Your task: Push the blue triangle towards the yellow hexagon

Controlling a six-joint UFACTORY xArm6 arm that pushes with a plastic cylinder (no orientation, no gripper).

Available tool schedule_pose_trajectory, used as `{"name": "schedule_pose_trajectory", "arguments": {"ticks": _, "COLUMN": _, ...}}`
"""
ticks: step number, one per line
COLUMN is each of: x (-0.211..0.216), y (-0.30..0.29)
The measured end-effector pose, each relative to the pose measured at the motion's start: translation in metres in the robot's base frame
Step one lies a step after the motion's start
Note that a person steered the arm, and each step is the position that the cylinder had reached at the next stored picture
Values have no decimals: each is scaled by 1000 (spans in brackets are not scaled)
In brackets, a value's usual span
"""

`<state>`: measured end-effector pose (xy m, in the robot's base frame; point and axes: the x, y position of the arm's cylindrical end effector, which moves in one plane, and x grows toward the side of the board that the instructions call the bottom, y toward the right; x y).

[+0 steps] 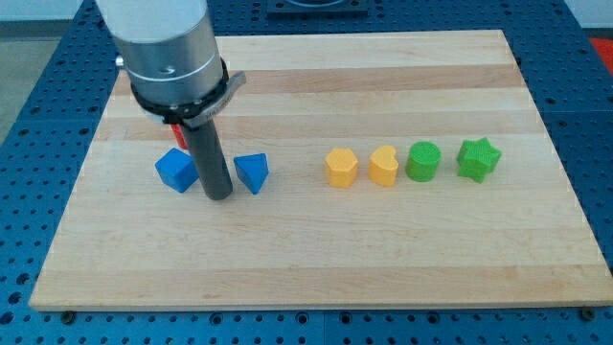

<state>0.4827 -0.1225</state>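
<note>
The blue triangle (253, 173) lies on the wooden board left of centre. The yellow hexagon (341, 167) lies to its right, a short gap away. My tip (218, 195) rests on the board just left of the blue triangle, touching or nearly touching it. A blue cube (176, 171) sits just left of the rod, so the rod stands between the two blue blocks.
A yellow heart-shaped block (384, 166), a green cylinder (423, 161) and a green star (478, 159) continue the row to the right of the hexagon. A red block (176, 132) is mostly hidden behind the arm. The wooden board (316, 259) lies on a blue perforated table.
</note>
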Motion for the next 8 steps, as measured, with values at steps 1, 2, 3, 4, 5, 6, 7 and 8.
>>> {"name": "schedule_pose_trajectory", "arguments": {"ticks": 1, "x": -9, "y": 3}}
{"name": "schedule_pose_trajectory", "arguments": {"ticks": 2, "x": -8, "y": 9}}
{"name": "schedule_pose_trajectory", "arguments": {"ticks": 3, "x": -8, "y": 10}}
{"name": "schedule_pose_trajectory", "arguments": {"ticks": 4, "x": -8, "y": 14}}
{"name": "schedule_pose_trajectory", "arguments": {"ticks": 5, "x": -8, "y": 22}}
{"name": "schedule_pose_trajectory", "arguments": {"ticks": 6, "x": -8, "y": 33}}
{"name": "schedule_pose_trajectory", "arguments": {"ticks": 7, "x": -8, "y": 41}}
{"name": "schedule_pose_trajectory", "arguments": {"ticks": 8, "x": -8, "y": 43}}
